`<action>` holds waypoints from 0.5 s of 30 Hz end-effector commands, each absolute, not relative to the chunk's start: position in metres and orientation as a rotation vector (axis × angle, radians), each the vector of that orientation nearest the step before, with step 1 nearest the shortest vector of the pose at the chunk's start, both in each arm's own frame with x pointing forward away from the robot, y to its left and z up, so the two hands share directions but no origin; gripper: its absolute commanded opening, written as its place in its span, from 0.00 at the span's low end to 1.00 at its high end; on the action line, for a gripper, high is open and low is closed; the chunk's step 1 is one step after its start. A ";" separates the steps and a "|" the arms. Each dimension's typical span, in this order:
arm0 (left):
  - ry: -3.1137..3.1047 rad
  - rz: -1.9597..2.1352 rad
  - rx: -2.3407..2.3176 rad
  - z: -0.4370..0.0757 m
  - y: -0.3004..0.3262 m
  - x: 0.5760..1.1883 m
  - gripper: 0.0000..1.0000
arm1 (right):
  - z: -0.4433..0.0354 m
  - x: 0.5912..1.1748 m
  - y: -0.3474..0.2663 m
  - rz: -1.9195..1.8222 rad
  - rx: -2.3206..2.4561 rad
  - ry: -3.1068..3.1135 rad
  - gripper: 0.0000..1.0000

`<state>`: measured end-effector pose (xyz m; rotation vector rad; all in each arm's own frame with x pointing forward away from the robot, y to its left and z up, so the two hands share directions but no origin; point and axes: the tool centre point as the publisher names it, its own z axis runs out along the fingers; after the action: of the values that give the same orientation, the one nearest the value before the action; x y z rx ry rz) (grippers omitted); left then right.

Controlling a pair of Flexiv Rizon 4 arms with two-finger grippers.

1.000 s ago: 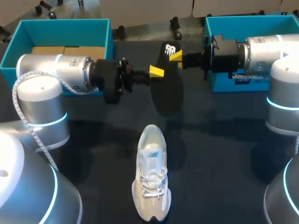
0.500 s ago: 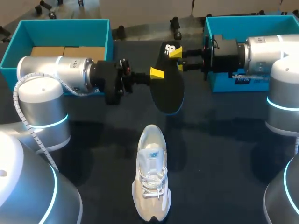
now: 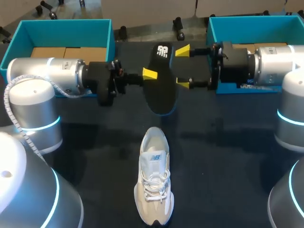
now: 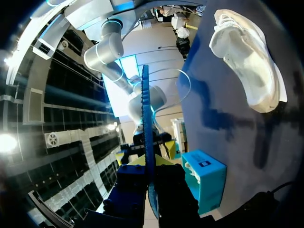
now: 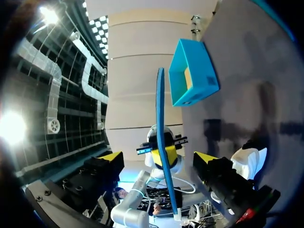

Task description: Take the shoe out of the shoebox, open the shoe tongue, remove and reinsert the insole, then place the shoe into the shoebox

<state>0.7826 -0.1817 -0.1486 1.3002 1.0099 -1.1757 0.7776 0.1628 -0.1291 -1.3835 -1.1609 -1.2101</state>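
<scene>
Pinching the insole (image 3: 160, 85) above the dark table (image 3: 228, 166), the left hand (image 3: 151, 74) faces the spread right hand (image 3: 183, 66).

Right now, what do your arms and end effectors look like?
My left arm and right arm are fat, rounded silver-grey tubes with glowing light-blue rings at the joints. Each turns black near the wrist. A white coiled cable loops along the left arm. The left end effector and right end effector are black, each with two fingers tipped in bright yellow wedges.

Matt black insole (image 3: 160, 90), pale cloth shoe (image 3: 153, 183), dark matt table (image 3: 228, 156)
</scene>
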 end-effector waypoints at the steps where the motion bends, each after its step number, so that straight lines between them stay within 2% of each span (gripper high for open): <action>1: 1.029 -1.175 1.295 -0.144 -0.153 0.774 0.00 | -0.132 0.768 0.157 -1.222 -1.371 -1.162 1.00; 10: 1.147 -1.268 1.246 -0.130 -0.115 0.765 0.00 | -0.135 0.765 0.156 -1.226 -1.362 -1.169 1.00; 15: 1.480 -1.449 1.178 -0.127 -0.105 0.759 0.00 | -0.135 0.765 0.156 -1.226 -1.362 -1.169 1.00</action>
<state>0.7688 -0.1153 -0.1363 1.2117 1.2362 -1.3355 0.7652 0.1551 -0.1341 -1.3607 -1.1694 -1.2239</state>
